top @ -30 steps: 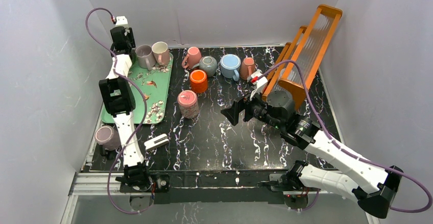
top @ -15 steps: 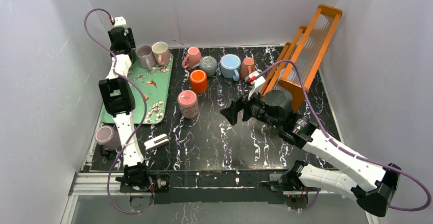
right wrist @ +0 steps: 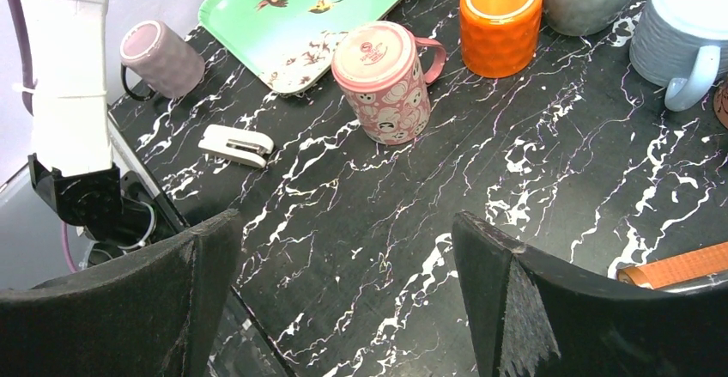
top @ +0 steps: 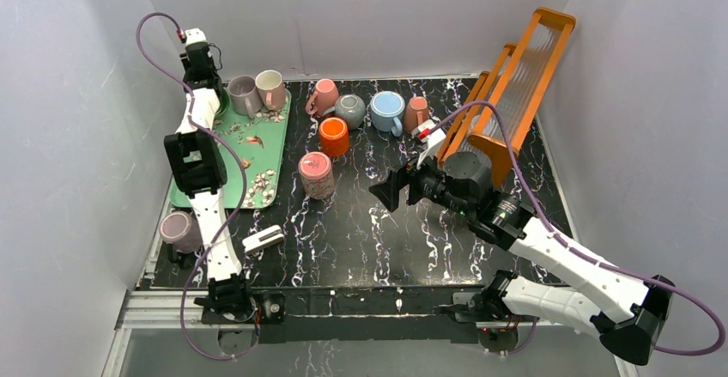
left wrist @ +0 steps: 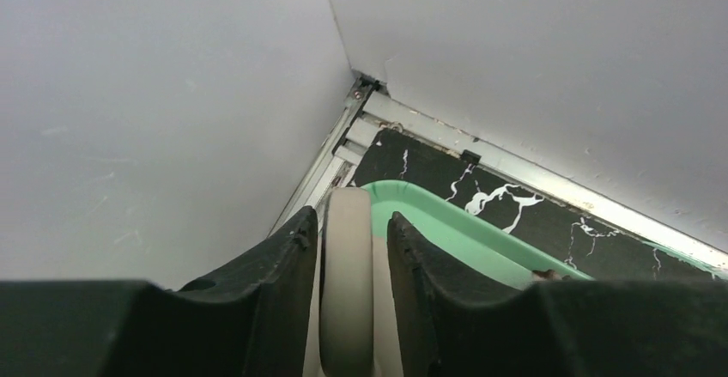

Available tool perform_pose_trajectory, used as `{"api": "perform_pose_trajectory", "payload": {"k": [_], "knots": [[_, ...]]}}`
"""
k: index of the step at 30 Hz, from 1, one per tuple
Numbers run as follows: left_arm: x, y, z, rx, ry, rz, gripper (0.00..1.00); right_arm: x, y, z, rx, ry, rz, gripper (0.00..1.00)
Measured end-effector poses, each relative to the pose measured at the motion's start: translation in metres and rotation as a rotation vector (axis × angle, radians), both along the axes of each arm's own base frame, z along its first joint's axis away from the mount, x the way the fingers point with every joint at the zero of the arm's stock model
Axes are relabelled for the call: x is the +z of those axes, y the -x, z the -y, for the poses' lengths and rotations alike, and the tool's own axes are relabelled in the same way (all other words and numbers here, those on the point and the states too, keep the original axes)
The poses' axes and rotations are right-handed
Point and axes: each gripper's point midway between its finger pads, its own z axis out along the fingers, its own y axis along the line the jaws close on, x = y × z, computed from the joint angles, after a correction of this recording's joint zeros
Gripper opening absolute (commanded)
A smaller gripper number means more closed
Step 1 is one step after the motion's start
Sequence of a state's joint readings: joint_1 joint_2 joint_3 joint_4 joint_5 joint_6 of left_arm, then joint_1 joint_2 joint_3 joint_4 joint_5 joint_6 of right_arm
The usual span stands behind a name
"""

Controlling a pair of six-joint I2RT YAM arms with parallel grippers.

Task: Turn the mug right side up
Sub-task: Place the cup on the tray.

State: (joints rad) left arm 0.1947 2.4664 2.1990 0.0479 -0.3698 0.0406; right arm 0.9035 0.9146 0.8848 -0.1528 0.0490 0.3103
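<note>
The left gripper [left wrist: 350,222] had edged to the left, closing around a pale rounded piece [left wrist: 346,308], its body cut off from view; the right gripper [right wrist: 343,222] gaped wide.

Left wrist: beige rounded piece [left wrist: 347,308] between the left claw [left wrist: 350,221] fingers runs off the bottom edge. I can't tell what it is or if it's gripped. Overhead that claw hides under its wrist. Right wrist crops blue mug [right wrist: 678,33].

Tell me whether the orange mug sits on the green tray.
No, the orange mug stands on the black marble table, beside the green tray and clear of its edge.
</note>
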Motion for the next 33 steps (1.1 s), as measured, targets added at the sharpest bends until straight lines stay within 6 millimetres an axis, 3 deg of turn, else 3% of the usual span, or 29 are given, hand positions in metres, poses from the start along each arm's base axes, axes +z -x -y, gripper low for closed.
{"api": "perform_pose_trajectory", "payload": {"k": [9,19,27,33], "knots": [[-0.001,0.011,-0.012,0.053,0.070,-0.006,0.00,0.004,0.004,0.004,0.002,-0.018,0.013,0.99],[0.003,0.023,-0.010,0.032,0.086,-0.060,0.00,0.006,0.005,0.006,0.001,-0.030,0.017,0.99],[0.008,0.067,0.008,-0.006,0.134,-0.209,0.00,-0.009,0.006,0.007,-0.002,-0.014,0.002,0.99],[0.006,0.085,0.016,-0.020,0.161,-0.282,0.00,-0.006,0.007,0.008,0.001,-0.021,0.005,0.99]]}}
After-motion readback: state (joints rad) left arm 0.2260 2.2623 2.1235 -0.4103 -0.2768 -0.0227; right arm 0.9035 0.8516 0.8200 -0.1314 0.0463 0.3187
